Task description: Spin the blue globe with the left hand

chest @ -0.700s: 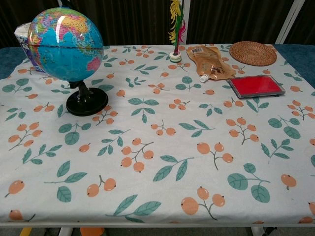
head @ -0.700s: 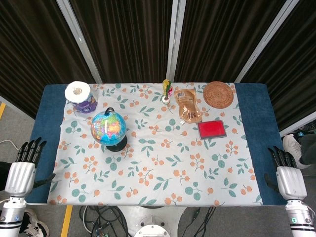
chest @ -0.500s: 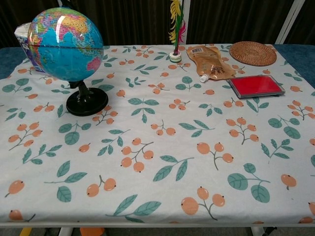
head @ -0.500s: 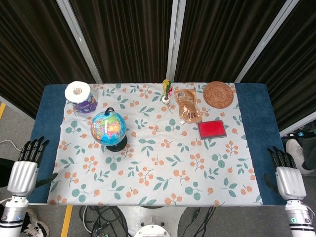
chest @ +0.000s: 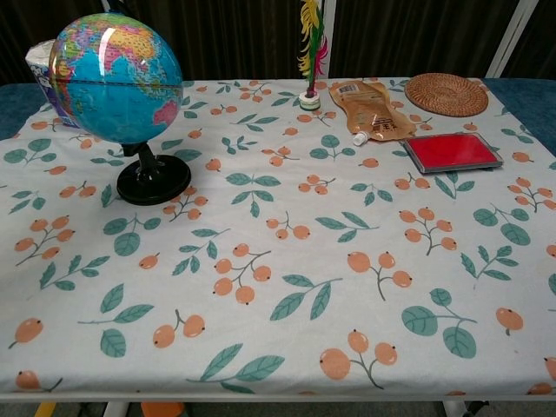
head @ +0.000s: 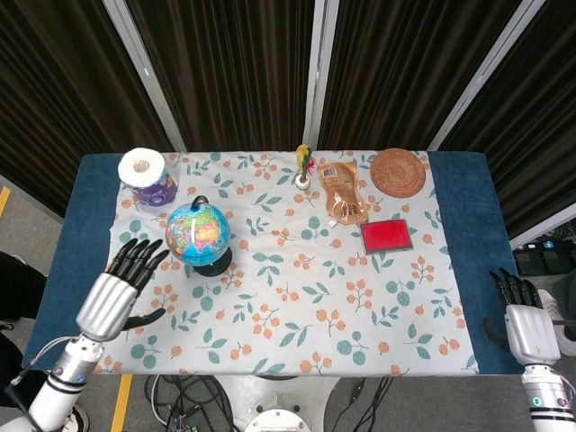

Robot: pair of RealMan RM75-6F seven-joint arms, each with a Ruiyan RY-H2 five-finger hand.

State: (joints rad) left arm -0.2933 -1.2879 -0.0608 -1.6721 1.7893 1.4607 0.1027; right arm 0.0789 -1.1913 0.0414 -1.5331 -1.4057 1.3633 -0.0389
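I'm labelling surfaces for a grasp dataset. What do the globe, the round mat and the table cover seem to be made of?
Globe: glossy, probably plastic, judging by a bright glare streak; its base is shiny black, likely plastic.
Round mat: woven rattan or similar fibre, matte, with visible concentric rings.
Table cover: printed fabric, matte, slightly creased.

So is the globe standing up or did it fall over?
Standing up. The blue globe sits on its black stand, whose round base lies flat on the tablecloth. The left hand isn't touching it.
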